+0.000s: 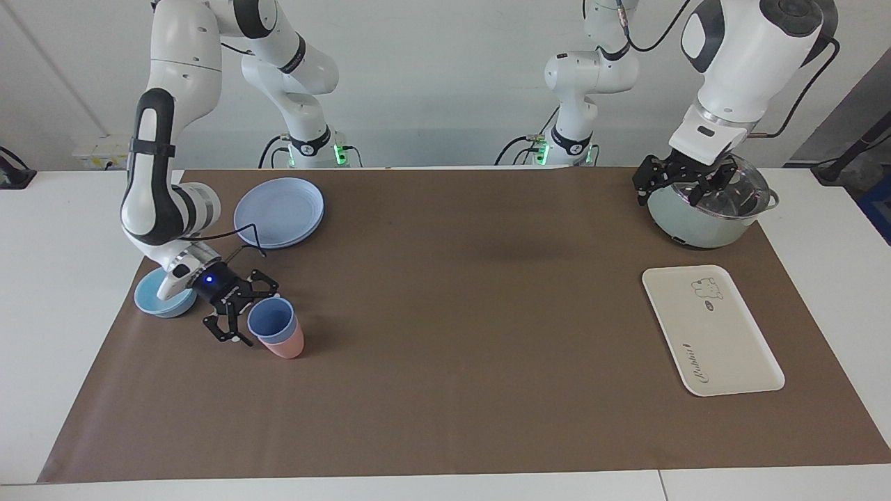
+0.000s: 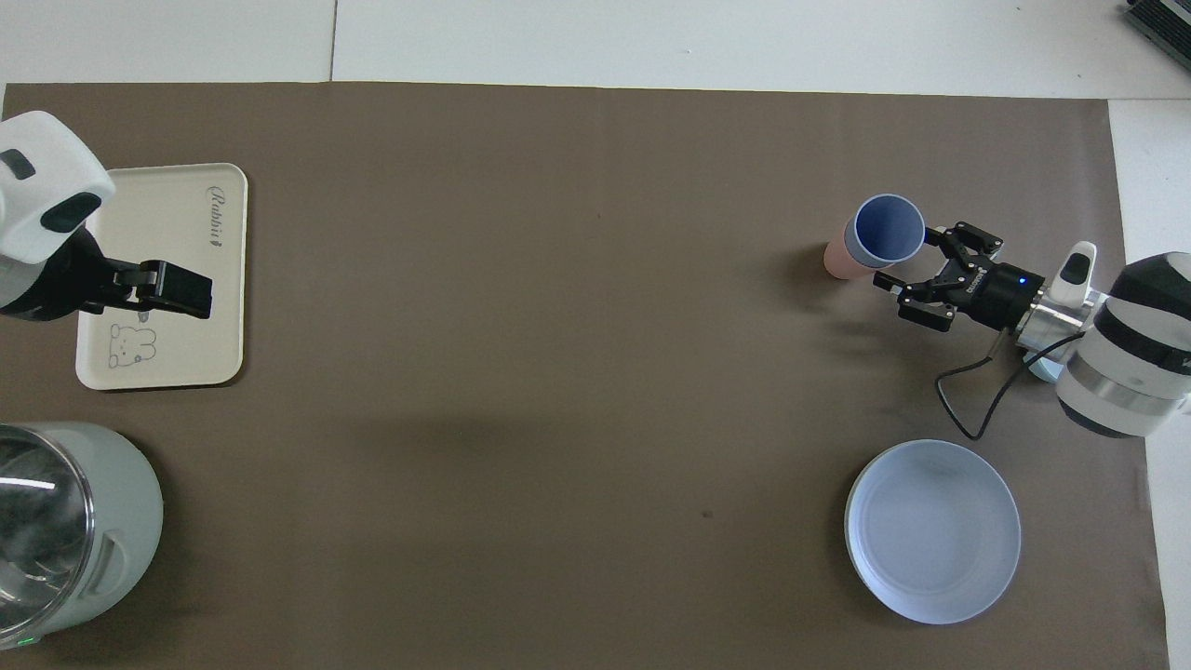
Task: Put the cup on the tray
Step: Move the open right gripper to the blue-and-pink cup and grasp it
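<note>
The periwinkle-blue cup stands nested inside a salmon-pink cup toward the right arm's end of the table; it also shows in the overhead view. My right gripper is open and low beside the cup, with its fingers starting to reach around the cup's rim; it also shows in the overhead view. The cream tray with the bear drawing lies toward the left arm's end. My left gripper waits open in the air, over the tray's edge in the overhead view.
A light-blue bowl sits under the right wrist. A round blue plate lies nearer to the robots than the cups. A pale green pot with a glass lid stands nearer to the robots than the tray.
</note>
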You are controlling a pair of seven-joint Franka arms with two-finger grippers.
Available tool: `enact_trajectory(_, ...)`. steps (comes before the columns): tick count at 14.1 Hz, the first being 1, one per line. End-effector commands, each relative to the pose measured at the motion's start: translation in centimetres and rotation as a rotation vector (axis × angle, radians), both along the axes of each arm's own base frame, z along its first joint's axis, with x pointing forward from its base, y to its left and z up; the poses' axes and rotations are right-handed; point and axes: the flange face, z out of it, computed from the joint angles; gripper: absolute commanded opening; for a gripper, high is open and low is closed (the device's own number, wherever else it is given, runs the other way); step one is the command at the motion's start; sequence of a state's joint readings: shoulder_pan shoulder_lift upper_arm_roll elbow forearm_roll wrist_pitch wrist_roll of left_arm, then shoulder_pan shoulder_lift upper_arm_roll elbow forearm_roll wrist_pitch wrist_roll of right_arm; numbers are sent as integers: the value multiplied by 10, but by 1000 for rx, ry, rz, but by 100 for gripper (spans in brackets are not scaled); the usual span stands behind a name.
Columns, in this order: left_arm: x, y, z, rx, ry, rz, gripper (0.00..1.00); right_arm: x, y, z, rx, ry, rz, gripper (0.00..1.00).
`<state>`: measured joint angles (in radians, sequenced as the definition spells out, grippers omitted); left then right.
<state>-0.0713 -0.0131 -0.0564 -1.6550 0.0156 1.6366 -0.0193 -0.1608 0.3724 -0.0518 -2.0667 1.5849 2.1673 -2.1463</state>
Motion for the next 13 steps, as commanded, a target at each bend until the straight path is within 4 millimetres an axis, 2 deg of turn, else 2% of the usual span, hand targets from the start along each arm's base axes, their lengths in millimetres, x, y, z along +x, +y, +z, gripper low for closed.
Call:
enact_trajectory(1, -8, 7, 2, 23, -1, 9, 100, -3, 1, -3, -9, -26, -27, 100)
enact_trajectory(3, -8, 10, 2, 21, -2, 10, 100, -3, 16, -6, -3, -40, -25, 100)
enact_trajectory(11, -8, 6, 2, 22, -2, 9, 100, -2, 42, -11, -6, -70, -62, 100)
enact_trajectory(12, -9, 3, 2, 22, -2, 4, 100, 0, 42, -10, -17, -88, -58, 53)
enact_trajectory(13, -9, 2, 2, 22, -2, 3, 100, 0, 41, -10, -28, -95, -55, 1)
